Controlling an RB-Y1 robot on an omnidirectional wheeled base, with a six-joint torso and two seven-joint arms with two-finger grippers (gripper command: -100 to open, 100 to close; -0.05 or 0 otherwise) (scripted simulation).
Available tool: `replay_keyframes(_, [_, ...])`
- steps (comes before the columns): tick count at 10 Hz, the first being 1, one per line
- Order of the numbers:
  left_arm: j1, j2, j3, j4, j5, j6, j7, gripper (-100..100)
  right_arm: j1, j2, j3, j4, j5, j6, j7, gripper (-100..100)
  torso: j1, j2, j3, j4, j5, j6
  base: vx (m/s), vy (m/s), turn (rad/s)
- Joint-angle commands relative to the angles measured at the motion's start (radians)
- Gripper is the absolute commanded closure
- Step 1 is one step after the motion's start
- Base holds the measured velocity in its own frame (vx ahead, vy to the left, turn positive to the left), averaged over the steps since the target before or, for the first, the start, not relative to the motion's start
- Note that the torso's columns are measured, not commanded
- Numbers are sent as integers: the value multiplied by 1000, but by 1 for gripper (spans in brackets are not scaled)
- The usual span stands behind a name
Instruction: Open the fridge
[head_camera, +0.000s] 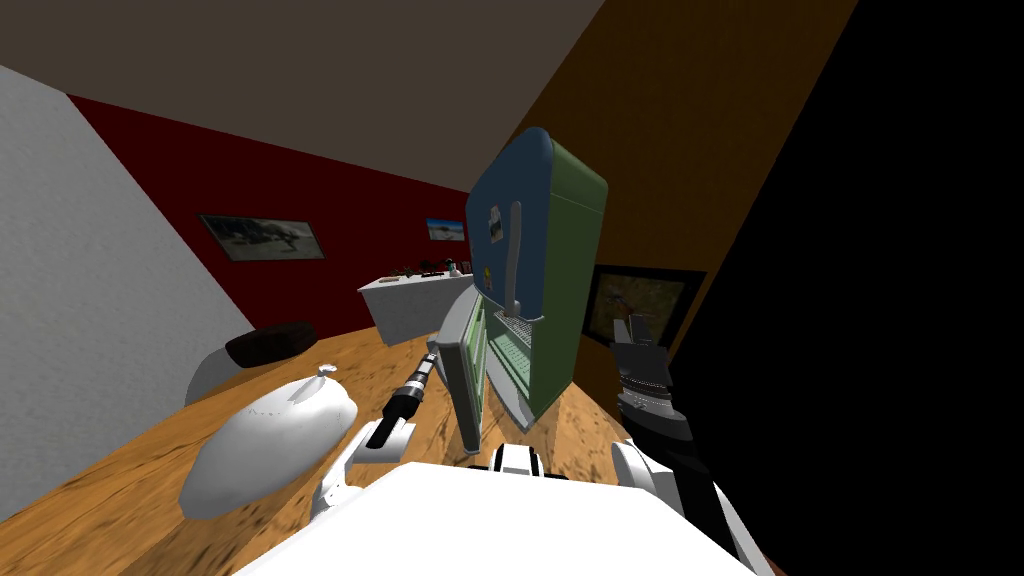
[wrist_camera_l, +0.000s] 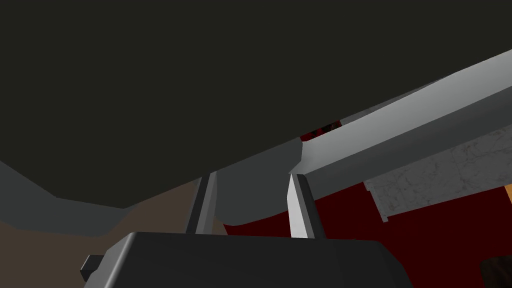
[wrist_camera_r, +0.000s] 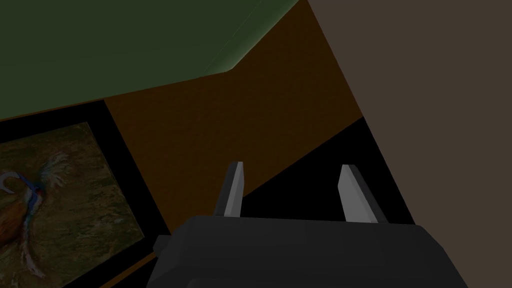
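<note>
Here the fridge (head_camera: 540, 250) is seen upright on the wooden floor (head_camera: 150, 470), against the orange-brown wall (head_camera: 680, 150), and its lower door (head_camera: 463, 375) is found open. The left gripper (wrist_camera_l: 252, 176) is open around the grey handle (wrist_camera_l: 250, 200) at the door's edge. The right gripper (wrist_camera_r: 294, 166) is released, raised beside the fridge's green side.

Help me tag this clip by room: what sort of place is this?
Probably a home kitchen, perhaps open-plan: a blue-and-green fridge, a white counter with small items, a framed picture on the wall.
</note>
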Motion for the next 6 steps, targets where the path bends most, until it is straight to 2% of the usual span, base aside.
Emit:
replay_keyframes(1, [7,-25,-2,52,-16,-9,-16,-100,0,0,0,0,0,0,0,0,0,0,0,1,0,1,24,-16,38])
replay_keyframes(6, [-8,-47,12,122,-31,-62,-27,-100,0,0,0,0,0,0,0,0,-8,11,6,12,-8,1,23,-23,24])
